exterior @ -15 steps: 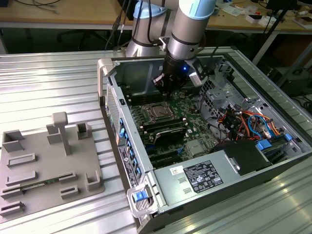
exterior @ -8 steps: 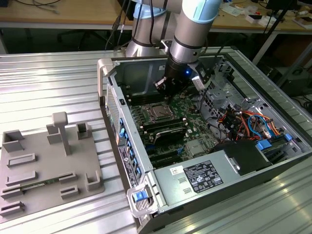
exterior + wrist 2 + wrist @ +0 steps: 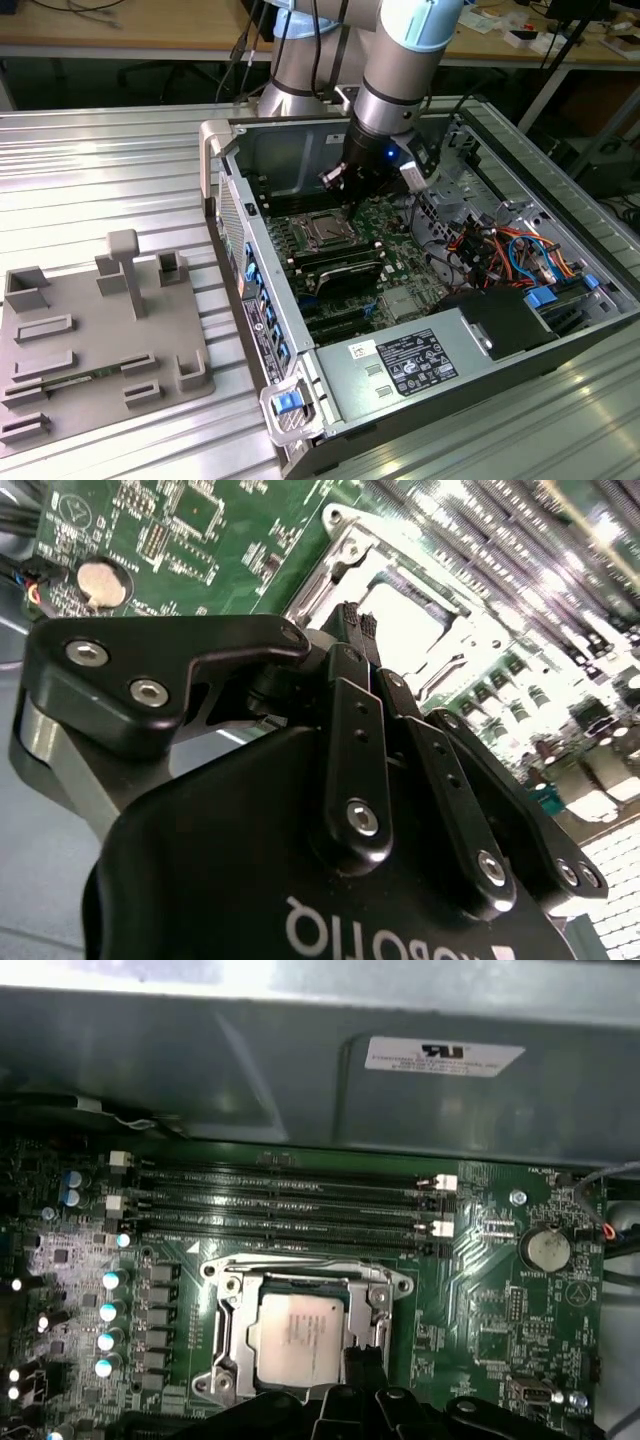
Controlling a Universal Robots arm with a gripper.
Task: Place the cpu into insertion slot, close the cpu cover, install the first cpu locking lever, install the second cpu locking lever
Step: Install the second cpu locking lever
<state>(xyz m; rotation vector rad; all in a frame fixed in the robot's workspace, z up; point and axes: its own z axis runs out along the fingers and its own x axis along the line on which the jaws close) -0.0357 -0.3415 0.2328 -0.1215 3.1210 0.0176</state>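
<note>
Exterior view, from its left: a grey moulded plastic fixture tray (image 3: 100, 340) lies on the ribbed metal table (image 3: 120, 180), just beside the open grey computer case (image 3: 400, 370). Inside the case, at mid-frame, the green circuit board (image 3: 385, 225) carries the small flat square cpu (image 3: 327, 231) with its silver-grey metal top, seated in the square black insertion slot (image 3: 312, 219). The black gripper (image 3: 338, 178) hangs from the silver and pale-blue robot arm (image 3: 400, 70) close above the far edge of the socket. Orange and blue cables (image 3: 510, 250) fill the case's right part.

First wrist view shows long black memory slots (image 3: 290, 1210) across the middle, and below them the cpu (image 3: 297, 1335) lying in the slot, framed by the thin silver metal cpu cover (image 3: 300, 1270), which lies down around the chip. A round silver coin battery (image 3: 548, 1249) sits at the right. The gripper (image 3: 365, 1360) rises from the lower edge, touching or just above the cover's side rail.

Second wrist view shows the fingers (image 3: 352, 625) pressed together with nothing between them, tips near the cover (image 3: 400, 590).
</note>
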